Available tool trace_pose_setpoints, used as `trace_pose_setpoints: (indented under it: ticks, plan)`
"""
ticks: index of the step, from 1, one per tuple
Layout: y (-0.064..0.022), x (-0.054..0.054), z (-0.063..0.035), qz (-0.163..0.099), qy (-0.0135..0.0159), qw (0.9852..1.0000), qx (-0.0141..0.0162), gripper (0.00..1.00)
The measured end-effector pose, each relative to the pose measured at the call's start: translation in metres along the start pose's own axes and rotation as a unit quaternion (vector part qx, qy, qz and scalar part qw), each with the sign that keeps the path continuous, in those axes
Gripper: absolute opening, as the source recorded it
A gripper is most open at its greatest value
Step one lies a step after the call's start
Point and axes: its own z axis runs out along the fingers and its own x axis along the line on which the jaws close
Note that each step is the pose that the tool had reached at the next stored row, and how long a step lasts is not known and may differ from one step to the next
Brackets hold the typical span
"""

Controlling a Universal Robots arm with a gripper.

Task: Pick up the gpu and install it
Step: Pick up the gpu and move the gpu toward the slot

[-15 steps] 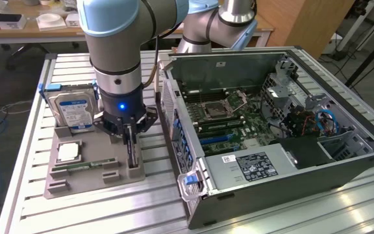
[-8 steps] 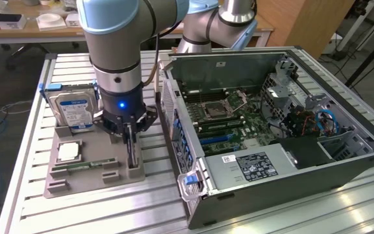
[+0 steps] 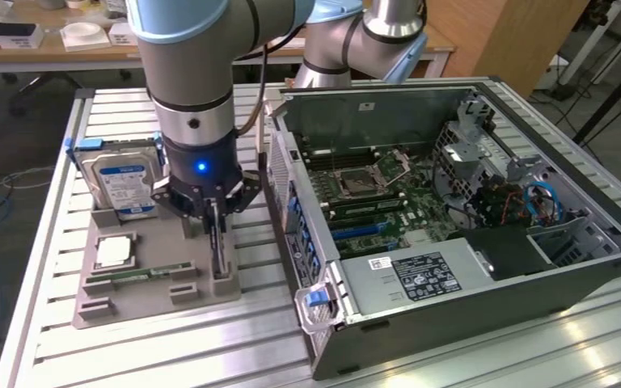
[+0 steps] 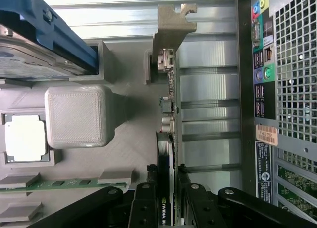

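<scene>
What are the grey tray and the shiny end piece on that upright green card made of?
The grey tray looks like matte plastic, probably 3D-printed: its block shows fine layered ridges. The end bracket of the gpu looks like thin stamped sheet metal, silvery with a dull sheen; which metal, I can't tell.

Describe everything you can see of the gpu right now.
The gpu is a thin green circuit card standing upright on edge, seated in a slot of the grey holder tray, beside the open computer case. Edge-on in the wrist view it shows a silver metal end bracket with a notched tip, small connectors along its edge and a black cooler block on one face. The gripper is opening around it, a finger on each side, at the end away from the bracket.
</scene>
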Motion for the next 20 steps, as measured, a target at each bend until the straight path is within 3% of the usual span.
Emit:
trace_pose_setpoints:
  ticks: [10,20]
  plan:
    - [0.0000,0.000,-0.0030,0.000,0.0001,1.0000,0.0001,0.26]
    - [0.0008,-0.001,-0.0283,0.000,0.0000,1.0000,-0.0003,0.26]
